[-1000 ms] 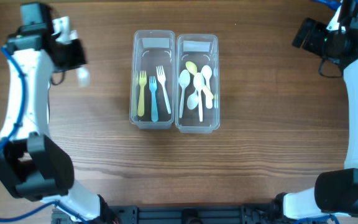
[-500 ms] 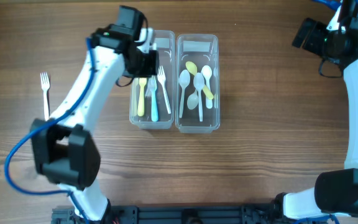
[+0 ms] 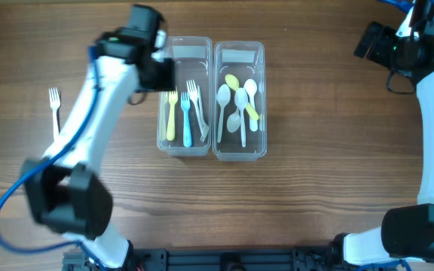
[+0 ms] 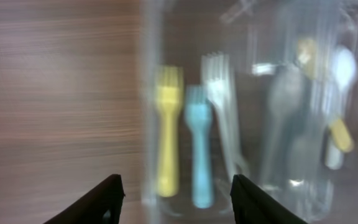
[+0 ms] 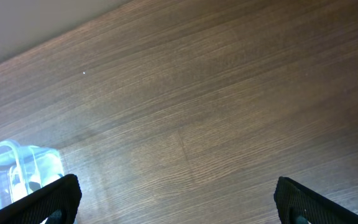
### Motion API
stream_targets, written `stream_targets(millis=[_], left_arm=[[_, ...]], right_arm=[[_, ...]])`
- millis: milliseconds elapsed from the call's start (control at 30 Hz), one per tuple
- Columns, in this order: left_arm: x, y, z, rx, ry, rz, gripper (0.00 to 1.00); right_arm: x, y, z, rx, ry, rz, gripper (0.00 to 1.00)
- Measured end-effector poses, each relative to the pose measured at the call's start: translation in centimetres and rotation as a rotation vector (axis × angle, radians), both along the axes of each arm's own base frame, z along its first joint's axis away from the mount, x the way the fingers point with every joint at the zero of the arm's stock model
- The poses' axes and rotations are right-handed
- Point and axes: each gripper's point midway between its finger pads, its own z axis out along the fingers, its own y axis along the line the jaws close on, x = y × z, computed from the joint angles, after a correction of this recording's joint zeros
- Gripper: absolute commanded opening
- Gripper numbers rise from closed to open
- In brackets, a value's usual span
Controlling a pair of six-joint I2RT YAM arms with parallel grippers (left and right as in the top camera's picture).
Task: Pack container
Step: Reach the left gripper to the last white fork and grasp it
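Black fingers (image 4: 107,199) of my left gripper (image 4: 178,202) spread apart, empty, over the fork tub (image 4: 149,124); yellow fork (image 4: 166,137), blue fork (image 4: 199,149), white forks (image 4: 221,106) inside. Spoon tub (image 3: 239,156) filled. One white fork (image 3: 53,108) unpacked on the table (image 3: 315,211), well left. Right gripper (image 5: 185,202) apart, empty.

Brown wood-grain table (image 5: 216,112) fills nearly the whole view, with a pale strip (image 5: 23,25) beyond its far edge at the upper left. The right tool (image 5: 179,202) shows only as two black fingers (image 5: 300,199) in the near corners, spread wide apart over the wood. A clear container (image 5: 17,165) shows one rounded corner at near left, just beside the left finger.
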Motion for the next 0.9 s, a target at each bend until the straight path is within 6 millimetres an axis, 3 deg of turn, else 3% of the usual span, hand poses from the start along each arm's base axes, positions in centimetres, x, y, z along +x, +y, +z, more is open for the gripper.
stream_targets(millis=[33,67,100,167,233,400,633,900], left_arm=[[0.0,2.1,1.3,0.042,-0.029,0.045,0.59],[-0.2,6.7,3.4,0.132,-0.073,0.148,0.58],[-0.3,8.6,3.9,0.164,-0.082,0.191,0.58],[-0.8,11.3,4.0,0.204,-0.066,0.253,0.59],[-1.1,16.5,4.1,0.246,-0.066,0.38,0.6],[-1.8,24.2,4.1,0.256,-0.083,0.53,0.56],[-1.8,27.8,-0.3,0.19,0.008,0.495,0.57],[-0.5,28.0,-8.4,0.14,0.134,0.373,0.58]], right_arm=[[0.0,0.0,0.0,0.0,0.0,0.0,1.0],[0.0,0.0,0.0,0.0,0.0,0.0,1.0],[0.0,0.0,0.0,0.0,0.0,0.0,1.0],[0.0,0.0,0.0,0.0,0.0,-0.001,1.0],[0.0,0.0,0.0,0.0,0.0,0.0,1.0],[0.0,0.0,0.0,0.0,0.0,0.0,1.0],[0.0,0.0,0.0,0.0,0.0,0.0,1.0],[0.0,0.0,0.0,0.0,0.0,0.0,1.0]])
